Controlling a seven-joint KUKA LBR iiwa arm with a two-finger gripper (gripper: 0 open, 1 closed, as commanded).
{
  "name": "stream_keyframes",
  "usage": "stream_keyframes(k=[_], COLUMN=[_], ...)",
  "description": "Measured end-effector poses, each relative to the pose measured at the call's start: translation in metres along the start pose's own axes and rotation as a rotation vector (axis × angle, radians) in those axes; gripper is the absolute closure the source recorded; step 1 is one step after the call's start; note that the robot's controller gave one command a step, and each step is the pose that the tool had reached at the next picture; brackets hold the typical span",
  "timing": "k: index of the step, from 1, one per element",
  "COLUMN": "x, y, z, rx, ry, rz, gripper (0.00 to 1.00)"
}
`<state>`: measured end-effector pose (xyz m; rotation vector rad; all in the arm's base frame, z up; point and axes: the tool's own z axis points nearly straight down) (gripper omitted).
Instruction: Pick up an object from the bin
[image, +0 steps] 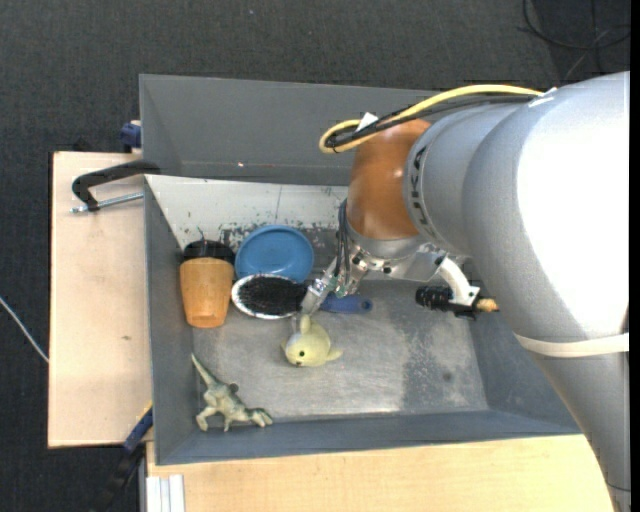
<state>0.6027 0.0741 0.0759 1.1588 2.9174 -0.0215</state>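
My gripper (330, 285) hangs low in the middle of the bin, under the arm's orange cover. Just beneath its tip lies a short blue handle (353, 306), which seems to belong to the round white-rimmed brush with black bristles (267, 296) to its left. A small yellow duck-like toy (308, 348) sits just below the gripper. Behind the brush a blue round bowl (276, 252) lies against the back wall. Nothing shows between the gripper's tips.
An orange cup (206, 291) lies on its side by the left wall. A pale green toy dinosaur (228, 402) rests in the front left corner. A black part with an orange tip (452, 298) is fixed to the arm by a white bracket.
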Motion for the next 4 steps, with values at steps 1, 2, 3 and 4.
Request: stream_keyframes(k=[1,2,3,4], x=[-0.009,-0.010,-0.010,-0.010], y=[-0.013,-0.014,-0.013,-0.013], z=[0.000,-0.001,-0.011,-0.057], rx=[-0.026,-0.024,-0.013,-0.015], ry=[0.000,-0.006,0.007,0.004], rz=[-0.160,-0.164,-0.168,-0.170], gripper=[0.00,1.00,1.00,1.00])
